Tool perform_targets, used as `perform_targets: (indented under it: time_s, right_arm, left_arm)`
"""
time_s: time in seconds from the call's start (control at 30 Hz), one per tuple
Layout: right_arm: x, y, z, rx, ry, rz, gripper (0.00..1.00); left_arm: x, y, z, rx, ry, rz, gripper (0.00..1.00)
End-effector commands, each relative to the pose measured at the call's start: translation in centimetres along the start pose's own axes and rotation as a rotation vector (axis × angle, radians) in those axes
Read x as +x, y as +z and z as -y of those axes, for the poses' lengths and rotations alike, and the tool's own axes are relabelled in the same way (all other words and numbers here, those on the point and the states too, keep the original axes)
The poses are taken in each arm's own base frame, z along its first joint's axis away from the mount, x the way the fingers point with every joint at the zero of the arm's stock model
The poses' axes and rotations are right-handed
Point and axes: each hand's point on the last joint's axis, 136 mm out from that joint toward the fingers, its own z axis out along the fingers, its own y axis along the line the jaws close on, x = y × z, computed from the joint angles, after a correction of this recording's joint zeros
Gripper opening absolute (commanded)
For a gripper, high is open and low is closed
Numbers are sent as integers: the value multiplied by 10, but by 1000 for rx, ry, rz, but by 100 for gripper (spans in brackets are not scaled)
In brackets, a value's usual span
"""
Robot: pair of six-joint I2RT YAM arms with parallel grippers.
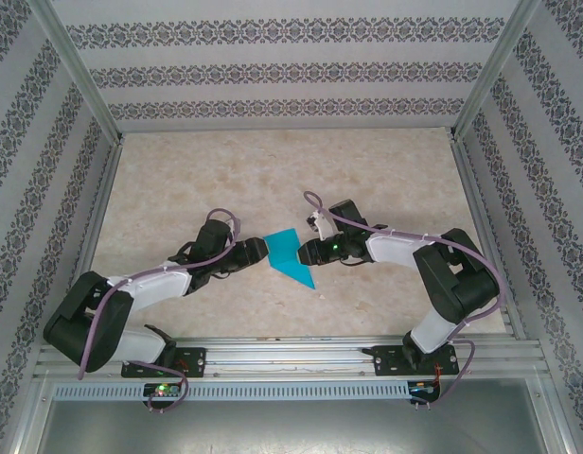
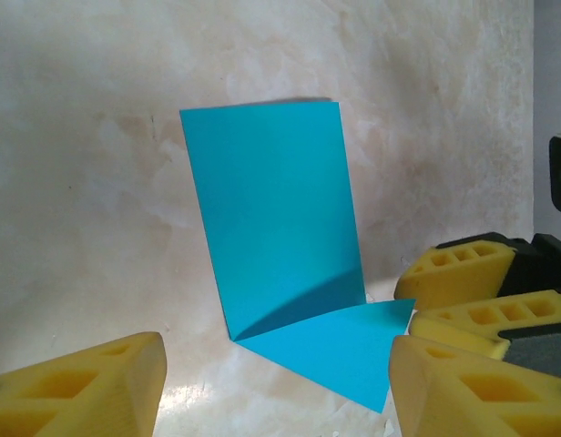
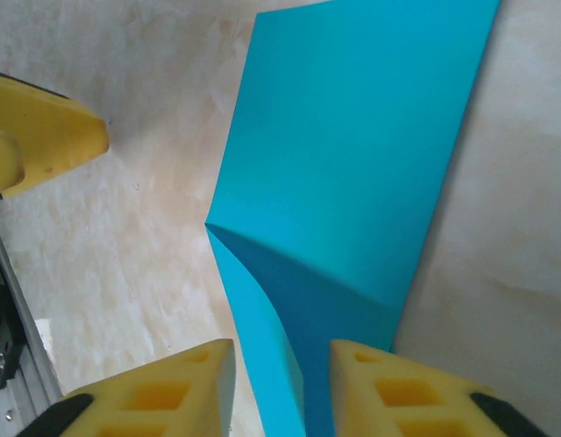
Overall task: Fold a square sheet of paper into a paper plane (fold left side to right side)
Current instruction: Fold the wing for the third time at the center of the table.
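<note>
The paper lies in the middle of the table, partly raised, with the left gripper just to its left and the right gripper at its right edge.

The top camera is looking down from behind; both wrist cameras are closely facing the same square sheet of paper.

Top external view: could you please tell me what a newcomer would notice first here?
The teal paper at mid-table stands out, vivid against the marbled table, half folded with one flap raised. The left gripper and right gripper flank it, the right one's fingers straddling its edge.
</note>
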Motion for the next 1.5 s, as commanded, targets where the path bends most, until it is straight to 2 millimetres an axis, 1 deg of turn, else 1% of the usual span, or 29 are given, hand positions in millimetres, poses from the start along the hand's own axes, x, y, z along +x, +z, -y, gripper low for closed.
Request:
perform_targets:
  time_s: [0.0,0.13,0.17,0.33,0.5,0.77,0.9,1.03,1.07,1.1,1.17,1.27,1.33,1.47]
  right_arm:
    - [1,2,-8,-25,-24,-8,24]
    - [-1,-4,-8,-6,-32,11,3]
    - [-2,-6,-8,-2,-33,17,0]
    - [-5,-15,-8,5,-37,51,0]
    - [-6,-18,-8,-8,-27,71,0]
    - [-6,-23,-6,-17,-8,92,0]
    - [-4,-23,-6,-22,-4,93,0]
    - [-4,-23,-3,-14,4,94,0]
    - [-4,-24,-3,-9,5,97,8]
    - [-5,-26,-3,-2,5,103,13]
    - [-6,-32,-2,30,-3,118,31]
    - [-8,-46,-1,111,-36,142,47]
    - [-7,-55,-2,164,-60,159,53]
    - [6,-67,-5,337,-160,150,56]
  left_arm:
    - [-16,1,15,59,-23,23,65]
    - [-16,5,17,68,-27,1,64]
    - [-16,6,16,66,-28,-3,64]
    - [-17,13,18,74,-26,-20,63]
    - [-17,23,19,92,-34,-44,60]
    - [-15,42,22,127,-55,-84,51]
    - [-16,50,26,152,-62,-102,45]
    - [-19,57,33,192,-69,-112,36]
    - [-19,58,35,199,-70,-113,36]
    - [-20,58,36,204,-70,-111,35]
    - [-21,58,38,209,-68,-109,34]
    - [-21,56,41,208,-61,-110,33]
    - [-22,55,42,207,-60,-110,31]
    - [-22,52,47,209,-63,-114,31]
